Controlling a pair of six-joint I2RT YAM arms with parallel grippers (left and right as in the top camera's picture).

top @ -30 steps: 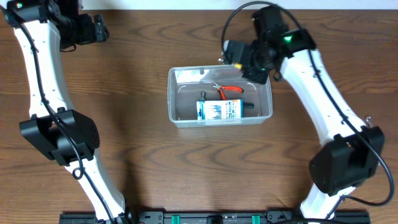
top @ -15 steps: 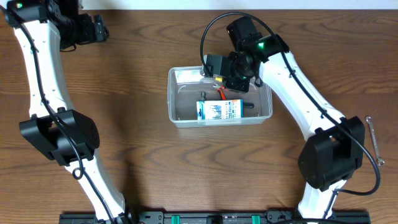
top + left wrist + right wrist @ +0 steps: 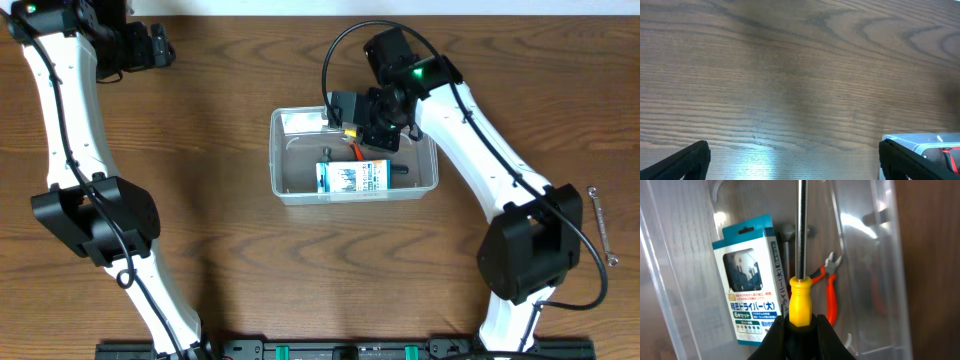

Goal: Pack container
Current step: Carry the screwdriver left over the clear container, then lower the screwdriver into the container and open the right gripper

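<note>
Gripping one screwdriver [image 3: 800,300] by its yellow handle, our right gripper [image 3: 800,330] is clenched tight, with the shaft roughly level over the container [image 3: 283,190]. The container sits on the table [image 3: 220,260] directly beneath the gripper.

We judge this to be the placing step: the tool hangs over the container's rear part and is not yet laid down. The next move calls for lowering it, laying the shaft flat beside the contents, then letting go.

Inside the container we count one blue-and-white box [image 3: 352,178], one pair of red-handled pliers [image 3: 829,287] and one dark item [image 3: 400,169] we cannot name. Well right of the container lies one wrench [image 3: 600,222], probably the next pick.

Far to the container's left, our left gripper [image 3: 795,160] hovers with its fingers spread, holding nothing.
</note>
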